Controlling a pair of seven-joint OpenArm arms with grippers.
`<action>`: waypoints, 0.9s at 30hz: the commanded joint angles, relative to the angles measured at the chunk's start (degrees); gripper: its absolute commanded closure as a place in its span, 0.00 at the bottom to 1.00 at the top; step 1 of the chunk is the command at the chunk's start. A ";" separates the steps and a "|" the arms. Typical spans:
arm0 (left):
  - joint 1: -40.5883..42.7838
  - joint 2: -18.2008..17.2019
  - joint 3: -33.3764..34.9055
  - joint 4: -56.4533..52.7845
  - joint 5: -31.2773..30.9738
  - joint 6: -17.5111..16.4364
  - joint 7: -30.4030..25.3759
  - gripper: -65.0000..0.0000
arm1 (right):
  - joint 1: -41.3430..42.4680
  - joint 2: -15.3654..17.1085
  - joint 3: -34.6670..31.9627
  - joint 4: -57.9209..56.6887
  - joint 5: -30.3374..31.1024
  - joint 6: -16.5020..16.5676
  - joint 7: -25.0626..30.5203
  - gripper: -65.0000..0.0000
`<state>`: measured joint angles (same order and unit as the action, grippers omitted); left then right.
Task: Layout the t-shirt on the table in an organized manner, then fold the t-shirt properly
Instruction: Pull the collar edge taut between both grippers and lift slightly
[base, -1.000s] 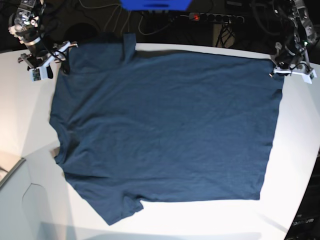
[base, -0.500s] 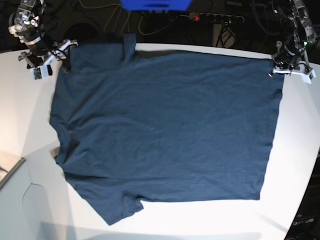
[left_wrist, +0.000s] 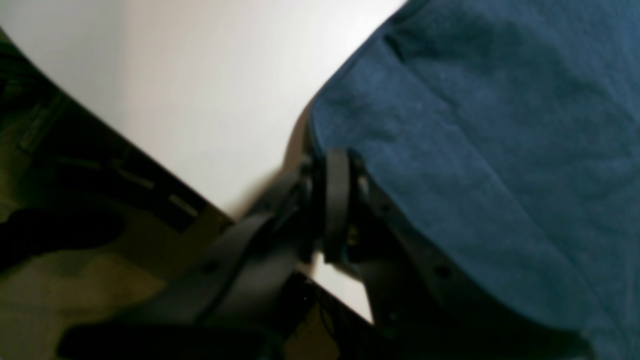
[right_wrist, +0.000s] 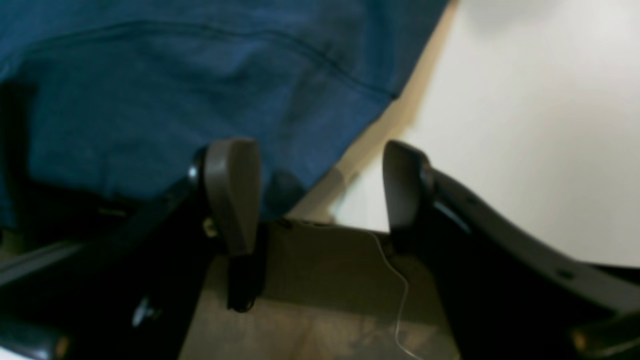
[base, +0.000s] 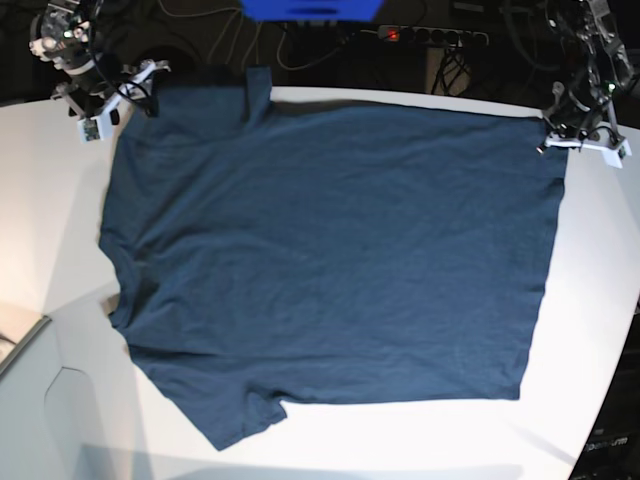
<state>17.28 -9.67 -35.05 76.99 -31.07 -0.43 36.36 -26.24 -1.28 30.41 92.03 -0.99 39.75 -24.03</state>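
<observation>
Navy t-shirt (base: 330, 260) lies spread flat across most of the white worktop (base: 600, 300), seen from above. Its straight hem runs down the worktop's right side; the neck and sleeves point left, with one sleeve reaching the near edge and the other hanging slightly past the far edge.

Left end effector (base: 585, 140) sits at the far right corner of the shirt. Its wrist camera shows the two dark fingers (left_wrist: 337, 200) pressed together right at the cloth's corner edge; the picture is blurred, so it appears to pinch the hem, though I cannot be sure fabric is truly between them.

Right end effector (right_wrist: 320, 195) hovers at the far left corner of the worktop, just beside the far sleeve. Its fingers (right_wrist: 232, 192) stand wide apart with nothing between them, and the shirt's stitched edge lies just off one finger.

Judging by its look, the shirt is light, thin, soft knit cloth with no stiffness. It should drape and wrinkle easily, drag along the smooth worktop when pulled, and sag if lifted by one point. Best holds are likely the doubled, stitched edges: hem corners, sleeve cuffs and shoulder seams. Pinching two corners together and moving them evenly should keep a fold straight; a single-layer pinch may slip.
</observation>
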 joint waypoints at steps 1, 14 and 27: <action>0.52 -0.04 0.19 0.06 0.26 0.12 2.72 1.00 | -0.35 0.18 0.14 0.06 0.95 0.25 0.69 0.40; 0.61 -0.04 0.10 0.06 0.26 0.12 2.72 1.00 | -0.97 0.00 -2.50 -3.37 0.95 0.25 0.69 0.43; 0.70 -1.01 0.10 0.06 -0.18 0.12 2.72 1.00 | -2.20 0.27 -5.14 -3.46 0.95 0.25 0.69 0.54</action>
<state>17.41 -10.20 -35.03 77.03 -31.59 -0.47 36.64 -27.70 -1.26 25.04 88.44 0.51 39.62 -21.80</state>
